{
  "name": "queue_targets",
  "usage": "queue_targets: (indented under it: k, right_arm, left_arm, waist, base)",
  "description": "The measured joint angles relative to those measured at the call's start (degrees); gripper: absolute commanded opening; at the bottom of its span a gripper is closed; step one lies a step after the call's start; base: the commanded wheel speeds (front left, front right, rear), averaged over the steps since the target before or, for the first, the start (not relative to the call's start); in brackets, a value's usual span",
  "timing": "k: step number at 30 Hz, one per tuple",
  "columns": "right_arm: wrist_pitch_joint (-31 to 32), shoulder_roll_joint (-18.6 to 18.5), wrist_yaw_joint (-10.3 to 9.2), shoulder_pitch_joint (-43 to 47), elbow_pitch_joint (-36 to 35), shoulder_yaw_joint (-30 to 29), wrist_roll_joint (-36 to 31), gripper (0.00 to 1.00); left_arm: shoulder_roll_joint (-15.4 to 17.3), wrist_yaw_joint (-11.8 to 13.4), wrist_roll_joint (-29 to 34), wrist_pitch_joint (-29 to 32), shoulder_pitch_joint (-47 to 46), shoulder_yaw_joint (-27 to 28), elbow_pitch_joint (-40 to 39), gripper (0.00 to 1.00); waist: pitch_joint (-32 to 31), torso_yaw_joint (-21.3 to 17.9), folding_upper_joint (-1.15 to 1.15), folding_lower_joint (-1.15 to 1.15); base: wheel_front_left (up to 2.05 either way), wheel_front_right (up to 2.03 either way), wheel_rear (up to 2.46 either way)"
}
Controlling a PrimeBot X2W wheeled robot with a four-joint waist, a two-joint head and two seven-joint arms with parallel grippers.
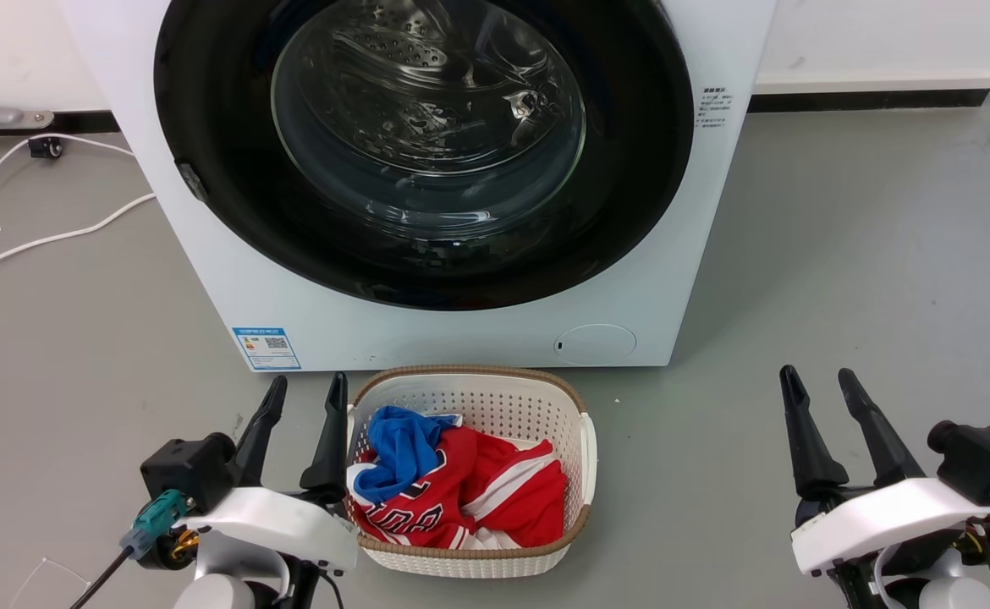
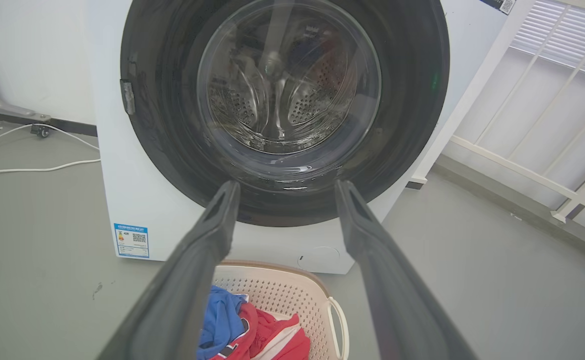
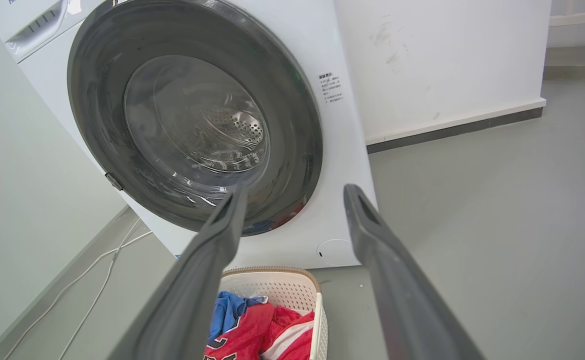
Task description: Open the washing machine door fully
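Head looks down; 3 views share washing machine door [image 1: 427,144].

Grey floor [image 1: 842,254]; white wall [image 3: 447,50]; dark skirting [image 1: 867,100]

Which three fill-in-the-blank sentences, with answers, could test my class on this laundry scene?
1. The washing machine door is ____.
2. The basket holds red and ____ clothes.
3. The left gripper and the right gripper are both ____, holding nothing.
Missing words: shut; blue; open.
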Motion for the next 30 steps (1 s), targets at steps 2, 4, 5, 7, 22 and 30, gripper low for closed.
queue_targets:
  k: [2,4,5,7,22,30]
  right_arm:
    - [0.11,0.0,0.0,0.02,-0.24,0.04,-1.31,1.0]
    - [0.26,0.01,0.0,0.11,-0.53,0.09,-2.78,1.0]
    - [0.26,0.01,0.0,0.17,-0.67,0.07,-3.38,1.0]
    - [0.31,0.01,0.0,0.35,-1.02,0.12,-4.54,1.0]
    - [0.53,0.02,0.01,1.33,-2.85,0.03,-11.02,1.0]
    - [0.57,0.02,0.01,2.11,-3.47,-0.58,-13.38,1.0]
  left_arm:
    - [0.36,0.55,1.24,-0.15,-0.01,-0.2,0.07,1.0]
    - [0.71,0.94,2.34,-0.59,-0.02,-0.48,0.1,1.0]
    - [0.87,1.12,2.87,-0.66,-0.02,-0.66,0.18,1.0]
    - [1.1,1.45,3.96,-0.91,-0.02,-1.03,0.37,1.0]
    - [1.47,3.42,9.7,-2.86,-0.02,-1.87,1.1,1.0]
    - [1.19,3.61,11.51,-3.72,0.12,-1.63,1.53,1.0]
  waist:
    - [0.01,-0.07,0.0,0.0]
    - [-0.01,-0.12,0.0,0.0]
    - [-0.02,-0.14,0.0,0.0]
    - [-0.04,-0.2,0.0,0.0]
    - [-0.06,-0.45,0.0,0.0]
    - [-0.44,-0.59,0.0,0.0]
  base:
    - [0.0,0.0,0.0]
    - [0.0,0.0,0.0]
    - [0.0,0.0,0.0]
    - [0.0,0.0,0.0]
    - [0.0,0.0,0.0]
    - [0.0,0.0,0.0]
